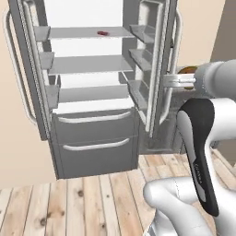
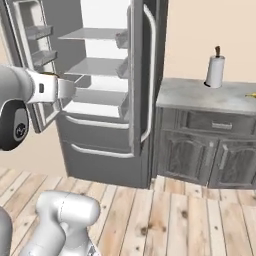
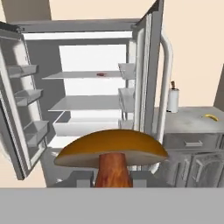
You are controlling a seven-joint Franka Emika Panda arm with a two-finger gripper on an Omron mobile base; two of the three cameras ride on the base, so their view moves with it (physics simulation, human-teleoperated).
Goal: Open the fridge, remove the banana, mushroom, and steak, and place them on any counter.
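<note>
Well, the fridge (image 3: pixel 87 113) stands with both doors swung wide, left door bins bare, so its white shelves are easy to reach into. On the upper shelf the steak (image 3: pixel 101 75) lies alone, a small red patch toward the middle, not yet fetched. In front of the open compartment, the pincer (image 3: pixel 113 177) is pinching the mushroom (image 3: pixel 111 148) by its reddish-brown stem, cap upward and level, which keeps the broad cap clear of the fingers and should let it be set down on its base. From the right base view the hand hangs at mid-shelf height before the left door, outside the fridge, so I judge the mushroom is on its way out and bound for a resting place. To the right of the fridge, past its right door, runs the surface (image 3: pixel 192 118), a pale stone top over grey cabinets. A paper towel roll (image 3: pixel 173 99) stands upright near its back left corner, and the banana (image 3: pixel 211 117) lies farther right on the bare top, well apart from the roll, already delivered by the look of it.
</note>
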